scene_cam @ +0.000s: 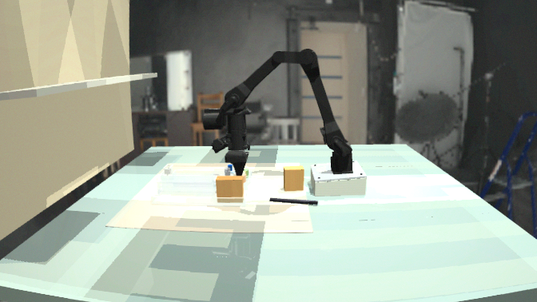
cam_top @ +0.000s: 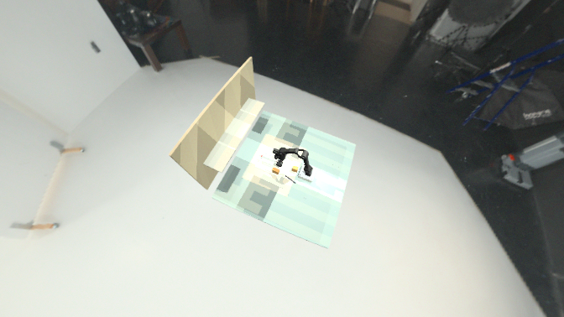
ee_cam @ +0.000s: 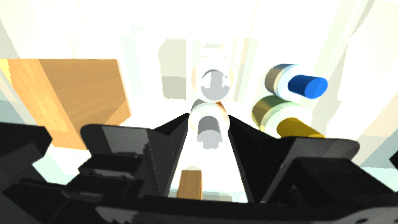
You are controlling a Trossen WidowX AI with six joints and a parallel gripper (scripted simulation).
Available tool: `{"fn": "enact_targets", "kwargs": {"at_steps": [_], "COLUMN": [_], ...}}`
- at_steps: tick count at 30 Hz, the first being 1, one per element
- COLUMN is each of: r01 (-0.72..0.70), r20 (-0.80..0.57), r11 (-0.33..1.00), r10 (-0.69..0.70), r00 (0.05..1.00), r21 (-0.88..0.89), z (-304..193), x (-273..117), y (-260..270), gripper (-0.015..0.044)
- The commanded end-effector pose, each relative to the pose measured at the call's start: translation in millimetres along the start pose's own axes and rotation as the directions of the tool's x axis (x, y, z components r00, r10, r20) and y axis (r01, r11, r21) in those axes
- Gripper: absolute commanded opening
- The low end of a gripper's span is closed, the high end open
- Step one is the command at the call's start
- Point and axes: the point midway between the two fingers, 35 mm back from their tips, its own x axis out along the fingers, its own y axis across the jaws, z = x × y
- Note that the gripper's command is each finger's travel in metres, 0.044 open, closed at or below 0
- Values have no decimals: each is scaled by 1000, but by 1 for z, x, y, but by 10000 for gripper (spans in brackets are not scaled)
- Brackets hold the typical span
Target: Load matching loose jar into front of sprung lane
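My gripper (ee_cam: 207,117) (scene_cam: 240,173) (cam_top: 279,163) points down and is shut on a white jar with a grey cap (ee_cam: 209,135). A matching grey-capped jar (ee_cam: 215,84) stands directly behind it in the lane, between clear walls; the two look touching or nearly so. The clear lane rack (scene_cam: 188,185) lies left of and below the gripper in the exterior view. The front stop and the held jar's base are hidden, so I cannot tell whether it stands on the lane floor. The pusher plate is washed out by glare.
A blue-capped jar (ee_cam: 307,86) and a yellow-capped jar (ee_cam: 295,127) stand right of the gripper in the wrist view. An orange-brown box (scene_cam: 229,187) (ee_cam: 90,100) is on the other side. Another box (scene_cam: 293,178) stands near the arm base (scene_cam: 339,185). A black rod (scene_cam: 293,201) lies in front.
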Motion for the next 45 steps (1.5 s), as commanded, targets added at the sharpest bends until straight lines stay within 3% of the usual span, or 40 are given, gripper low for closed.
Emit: {"fn": "enact_targets", "kwargs": {"at_steps": [1,45], "r01": [3,3], "r20": [23,22], "r11": [1000,1000], "r10": [-4,-4], "r00": [1000,1000], "r21": [3,3], "z": [5,0], "x": [0,9], "y": [-1,-1], "gripper": [0,0]}}
